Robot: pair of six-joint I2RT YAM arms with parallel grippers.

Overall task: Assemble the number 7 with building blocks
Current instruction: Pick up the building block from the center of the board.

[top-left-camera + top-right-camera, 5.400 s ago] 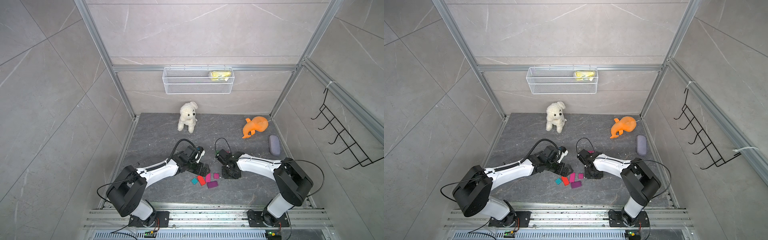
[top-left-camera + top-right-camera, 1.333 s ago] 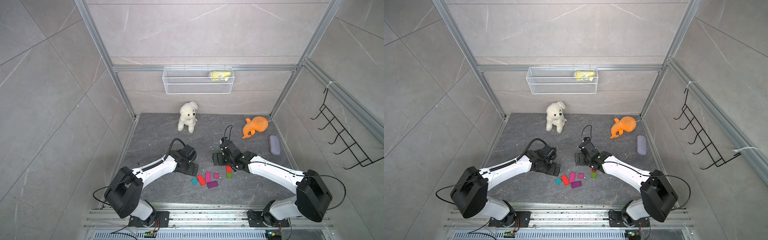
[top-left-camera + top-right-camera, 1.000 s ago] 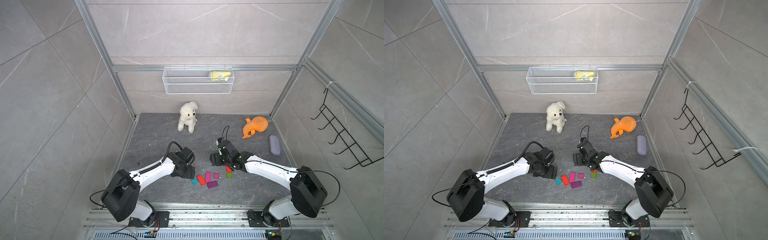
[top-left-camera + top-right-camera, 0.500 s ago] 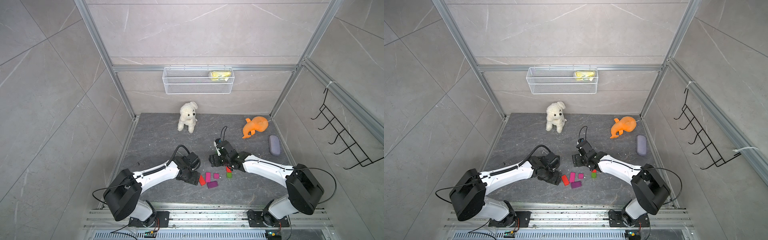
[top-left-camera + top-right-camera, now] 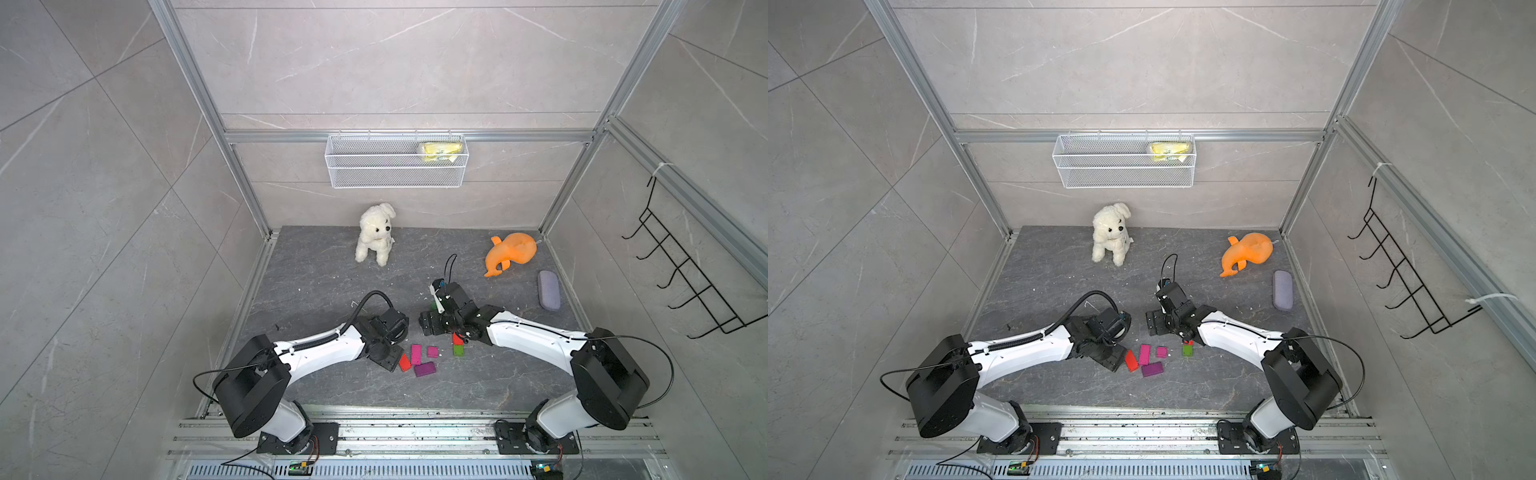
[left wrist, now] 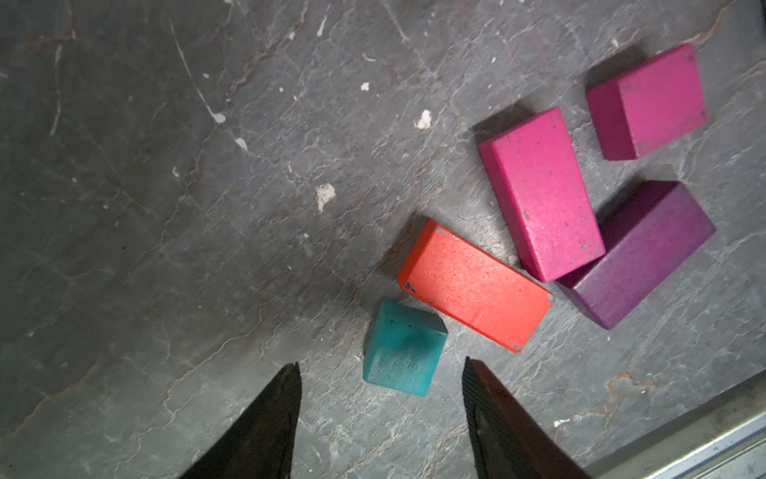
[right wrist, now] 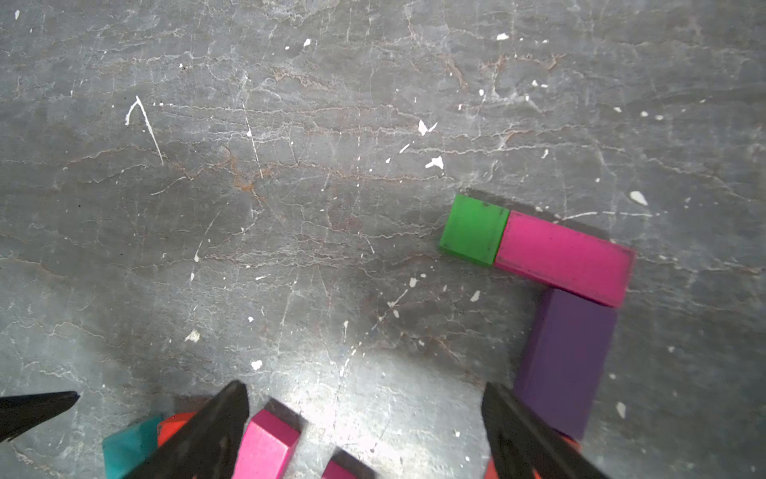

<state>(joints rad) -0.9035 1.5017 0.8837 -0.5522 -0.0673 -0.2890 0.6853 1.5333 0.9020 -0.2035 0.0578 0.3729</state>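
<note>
Building blocks [image 5: 416, 355] lie near-centre on the dark slate floor [image 5: 332, 286], inside grey tiled walls [image 5: 395, 62] and an aluminium frame [image 5: 395, 136]. Left arm [image 5: 320, 353] is stretched low, reaching right. Right arm [image 5: 532, 338] is stretched low, reaching left, with its wrist over the number 7 [image 7: 563, 257]: green-magenta bar, purple stem joined. Left gripper [image 6: 381, 365]: jaws apart, tips either side of the teal block [image 6: 404, 348], gaps both sides. Right gripper [image 7: 364, 386]: jaws wide, empty. Red block [image 6: 476, 286], two magenta blocks [image 6: 541, 195] and purple block [image 6: 638, 253] sit loose just right of the left gripper.

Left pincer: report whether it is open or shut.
Open. The left pincer has its tips apart, flanking the teal block without touching it.
</note>
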